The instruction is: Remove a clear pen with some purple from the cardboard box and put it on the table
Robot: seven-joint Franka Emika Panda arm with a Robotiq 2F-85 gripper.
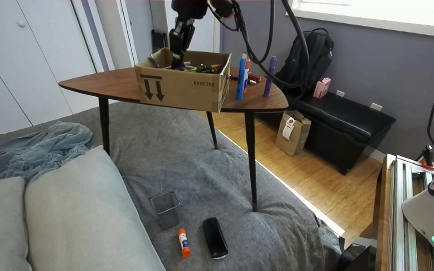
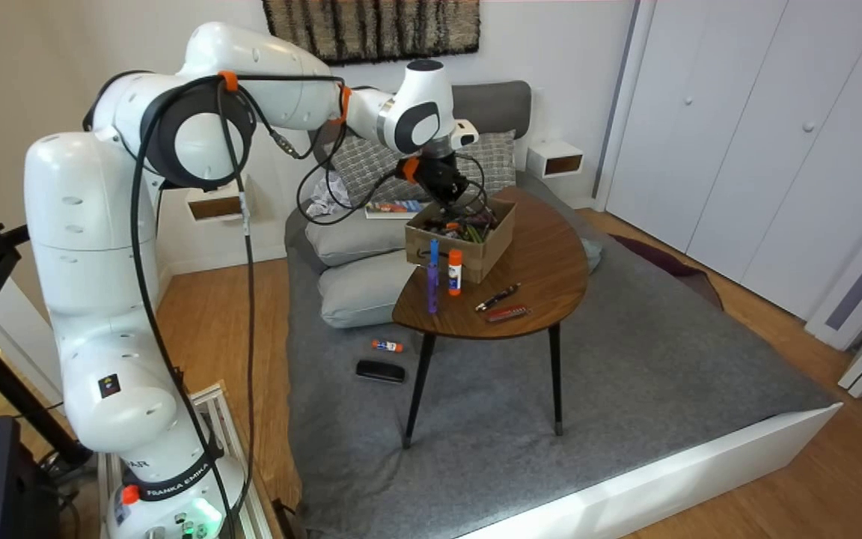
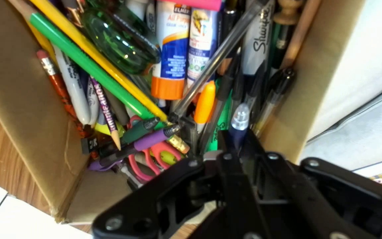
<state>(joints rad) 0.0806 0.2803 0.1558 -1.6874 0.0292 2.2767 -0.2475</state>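
- gripper (image 3: 239, 141) is pointing down into the cardboard box (image 1: 179, 90), its close-set fingers pinching a clear-tipped pen (image 3: 240, 118).
- that clear-tipped pen, showing bluish purple below its tip, is sitting inside the box among other pens (image 3: 281, 84).
- the cardboard box is standing on the table (image 2: 551, 262).
- pink scissors (image 3: 151, 162) are lying in the box, near the gripper in the wrist view.
- in both exterior views, a blue marker (image 1: 241, 79), a purple marker (image 2: 432, 288) and a glue stick (image 2: 455, 272) are standing upright on the table near the box.
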